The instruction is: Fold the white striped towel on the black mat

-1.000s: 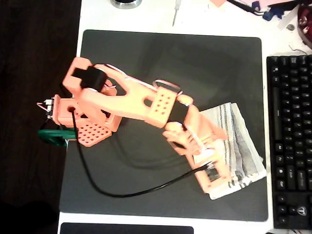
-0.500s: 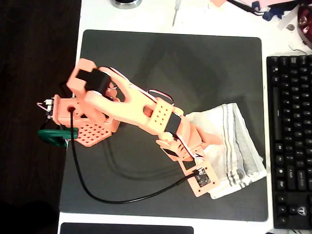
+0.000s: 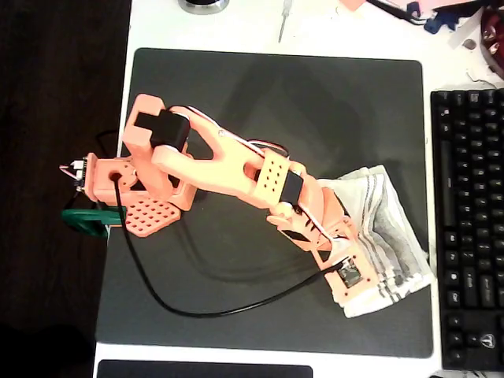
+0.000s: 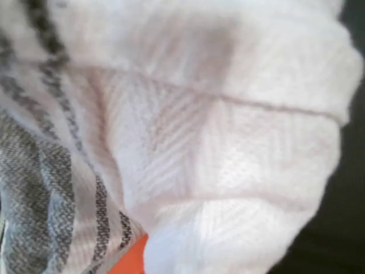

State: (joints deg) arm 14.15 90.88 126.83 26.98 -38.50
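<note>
— White bench [image 3: 331, 31] under all of it, black mat [image 3: 276, 102] on top. Where's the cloth?

— My white striped towel [image 3: 390, 236] lies bunched near the mat's right edge in the overhead view, beside the keyboard [image 3: 468, 228].

— How will it handle?

— Soft, light and limp, I judge; it sags and creases. I'd take it by a free corner or hem.

— And your tool [image 3: 346, 268]?

— Low over the towel; it's pinching the cloth. Up close I see white herringbone weave, grey stripes, overlapping layers.

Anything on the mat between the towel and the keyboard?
No. In the overhead view only a bare strip of black mat separates the towel from the keyboard.
</note>
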